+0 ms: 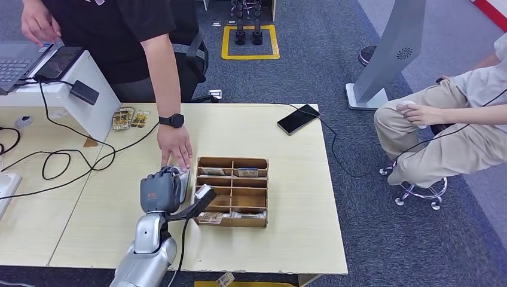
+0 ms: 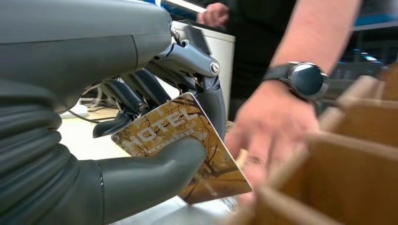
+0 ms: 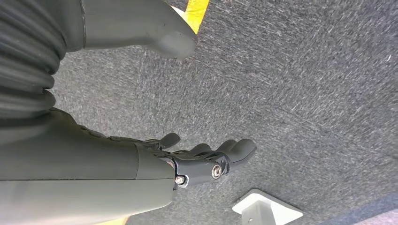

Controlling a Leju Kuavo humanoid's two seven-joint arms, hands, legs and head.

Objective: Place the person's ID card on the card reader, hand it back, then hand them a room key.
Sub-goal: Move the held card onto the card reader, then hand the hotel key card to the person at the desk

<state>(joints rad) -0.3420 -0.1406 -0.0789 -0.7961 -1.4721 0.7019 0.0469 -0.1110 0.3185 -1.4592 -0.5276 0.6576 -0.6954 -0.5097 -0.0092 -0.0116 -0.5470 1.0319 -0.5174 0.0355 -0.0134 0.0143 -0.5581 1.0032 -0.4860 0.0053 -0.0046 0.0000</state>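
Centre of the left wrist frame: rectangular orange-brown key card (image 2: 187,140) with autumn-tree pattern and white "HOTEL" lettering. Head frame, centre: brown compartmented wooden box (image 1: 232,191) on pale wood-grain counter (image 1: 287,227); blue-grey carpet floor (image 1: 382,239).

Two people (image 1: 119,42), one wooden organizer (image 1: 233,191), one phone (image 1: 298,119), one laptop (image 1: 15,60), two robot hands (image 1: 160,191).

Blue-grey carpet floor (image 1: 335,72) with yellow square marking (image 1: 250,42), pale wooden table (image 1: 287,179)
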